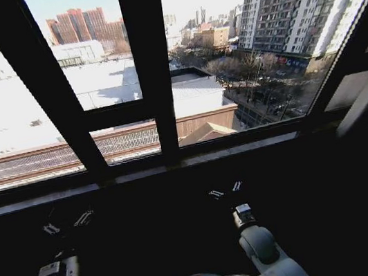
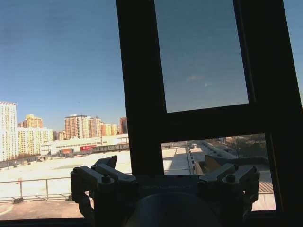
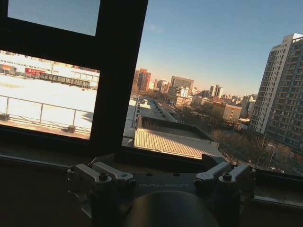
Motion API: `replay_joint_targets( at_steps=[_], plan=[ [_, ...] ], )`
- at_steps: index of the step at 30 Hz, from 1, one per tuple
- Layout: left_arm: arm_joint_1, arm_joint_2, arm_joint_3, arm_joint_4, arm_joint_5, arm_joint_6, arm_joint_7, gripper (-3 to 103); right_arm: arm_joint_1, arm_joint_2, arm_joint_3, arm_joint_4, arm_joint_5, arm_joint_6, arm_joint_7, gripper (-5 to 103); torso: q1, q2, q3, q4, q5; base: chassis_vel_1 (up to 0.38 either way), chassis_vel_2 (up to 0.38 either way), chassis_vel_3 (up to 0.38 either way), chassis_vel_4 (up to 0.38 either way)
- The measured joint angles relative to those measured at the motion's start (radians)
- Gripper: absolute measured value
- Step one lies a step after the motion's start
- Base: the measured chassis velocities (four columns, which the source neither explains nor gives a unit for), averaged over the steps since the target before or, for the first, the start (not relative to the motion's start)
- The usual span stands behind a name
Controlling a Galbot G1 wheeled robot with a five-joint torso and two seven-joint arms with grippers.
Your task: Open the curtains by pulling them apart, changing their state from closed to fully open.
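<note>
The curtains are out of view; bare glass and the city outside fill the window ahead. My left gripper (image 1: 67, 224) hangs low in the shadow under the sill, left of centre, open with nothing between its fingers (image 2: 102, 174). My right gripper (image 1: 226, 190) sits at the same height right of centre, also open and empty, its fingers (image 3: 109, 172) pointing at the window. Both grippers are apart from the glass and the frame.
A thick dark window frame bar (image 1: 150, 66) runs vertically through the middle, with a slanted bar (image 1: 44, 97) to its left and a crossbar (image 1: 114, 114) between them. The pale sill (image 1: 174, 164) runs across below them. A dark wall lies under it.
</note>
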Motion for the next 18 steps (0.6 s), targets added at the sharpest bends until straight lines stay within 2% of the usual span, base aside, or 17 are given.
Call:
replay_joint_targets(
  at_steps=[8, 18],
  plan=[
    [0.005, -0.001, 0.000, 0.008, 0.001, -0.017, 0.000, 100, -0.001, 0.002, -0.001, -0.003, 0.000, 0.005, 0.005, 100, -0.001, 0.000, 0.000, 0.0000, 0.0003, 0.234, -0.450, -0.218, 0.435],
    [0.007, -0.002, 0.001, 0.012, 0.002, -0.029, 0.000, 100, -0.008, 0.002, 0.001, -0.012, -0.015, 0.049, 0.005, 100, 0.000, 0.000, 0.000, -0.0001, -0.0002, 0.068, -0.336, -0.072, 0.330]
  ],
)
